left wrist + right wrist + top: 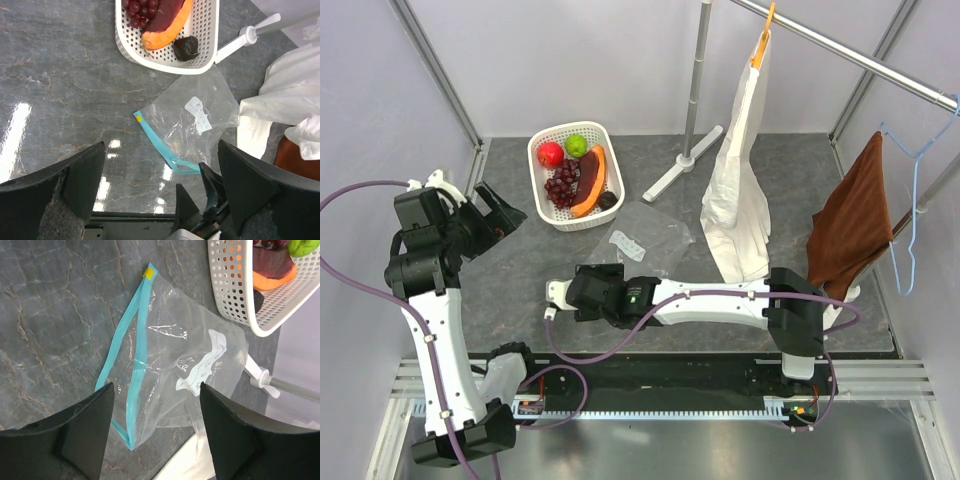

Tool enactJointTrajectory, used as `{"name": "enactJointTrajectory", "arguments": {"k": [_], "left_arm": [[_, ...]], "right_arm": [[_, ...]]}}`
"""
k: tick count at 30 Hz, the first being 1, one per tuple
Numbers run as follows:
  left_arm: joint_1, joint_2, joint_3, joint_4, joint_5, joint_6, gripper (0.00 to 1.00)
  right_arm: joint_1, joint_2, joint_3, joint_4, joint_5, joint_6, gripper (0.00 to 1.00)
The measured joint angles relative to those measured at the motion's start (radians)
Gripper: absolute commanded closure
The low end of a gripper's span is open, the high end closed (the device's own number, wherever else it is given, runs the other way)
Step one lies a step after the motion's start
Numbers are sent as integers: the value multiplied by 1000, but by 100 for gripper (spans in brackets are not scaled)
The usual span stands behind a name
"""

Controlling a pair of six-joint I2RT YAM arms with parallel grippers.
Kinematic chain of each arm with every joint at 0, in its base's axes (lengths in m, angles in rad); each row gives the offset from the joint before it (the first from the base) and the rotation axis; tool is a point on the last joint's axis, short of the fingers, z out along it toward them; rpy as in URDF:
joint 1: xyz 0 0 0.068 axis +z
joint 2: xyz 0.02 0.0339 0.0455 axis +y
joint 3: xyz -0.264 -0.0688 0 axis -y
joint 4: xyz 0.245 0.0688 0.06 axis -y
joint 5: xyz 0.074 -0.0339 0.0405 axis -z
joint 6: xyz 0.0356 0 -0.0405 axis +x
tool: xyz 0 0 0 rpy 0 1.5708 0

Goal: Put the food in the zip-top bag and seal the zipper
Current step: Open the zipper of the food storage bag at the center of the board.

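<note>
One zip-top bag lies flat, zipper away from the basket.

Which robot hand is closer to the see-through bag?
The right one. The right gripper hangs just over the bag at its blue zipper edge, jaws apart. The left gripper is off to the left, by the white basket, clear of the bag.

A robot test cell in a lab: plain pale wall panels in metal framing enclose a grey marble-patterned table. A slotted mounting rail runs behind the jaws, and a staged clothes rack stands beyond them.
</note>
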Motion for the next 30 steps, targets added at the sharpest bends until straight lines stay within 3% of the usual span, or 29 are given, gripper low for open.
{"name": "enactJointTrajectory", "arguments": {"k": [14,15,19,20,21,30], "left_arm": [[57,27,-11,5,74,-21,0],[57,27,-13,5,74,-21,0],[58,25,-24,8,75,-21,0],[58,24,-27,8,76,-21,0],[59,24,-31,7,76,-21,0],[61,32,-55,34,143,-11,0]], "right_arm": [[-13,143,-99,202,135,-90,35],[-17,149,-101,207,142,-94,38],[-48,159,-101,237,171,-108,70],[-57,159,-101,244,176,-111,80],[-65,160,-101,247,179,-113,99],[-158,155,-9,121,85,-10,100]]}}
